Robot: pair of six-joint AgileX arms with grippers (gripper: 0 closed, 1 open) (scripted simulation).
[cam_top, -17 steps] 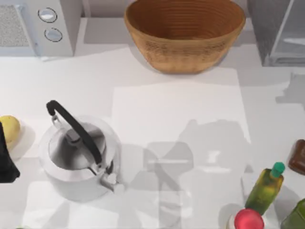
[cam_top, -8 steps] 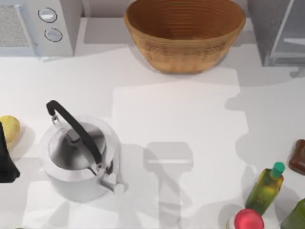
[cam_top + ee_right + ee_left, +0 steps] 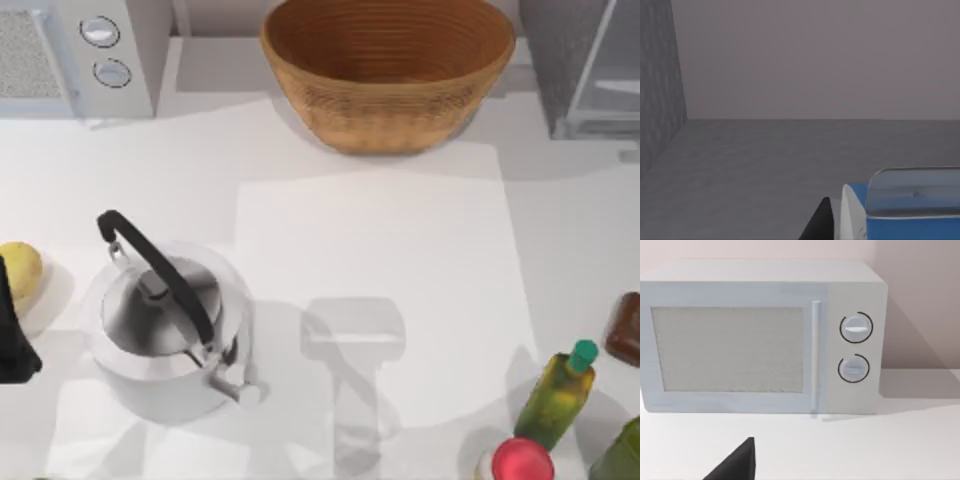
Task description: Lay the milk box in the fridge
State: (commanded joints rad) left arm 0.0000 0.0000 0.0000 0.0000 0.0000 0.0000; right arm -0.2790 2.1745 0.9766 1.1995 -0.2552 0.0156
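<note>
The milk box [image 3: 905, 212], blue with a white edge, shows close up in the right wrist view, just above a plain grey floor with a speckled dark grey wall beside it: the inside of the fridge [image 3: 660, 100]. One dark fingertip [image 3: 821, 222] of my right gripper sits against the box's side, and the gripper is shut on the box. From above, the fridge [image 3: 585, 65] stands at the table's far right corner. My left arm [image 3: 12, 335] is parked at the table's left edge.
A steel kettle [image 3: 165, 335] with a black handle stands front left. At the back are a wicker basket [image 3: 388, 70] and a light grey appliance [image 3: 75, 55] with two dials. A green bottle [image 3: 560, 395], a red-capped item [image 3: 520, 462] and a brown object [image 3: 626, 328] crowd the front right.
The arm's shadow on the right half of the table has slid toward the fridge and left the table. The kettle, the basket and the left arm have not moved.
</note>
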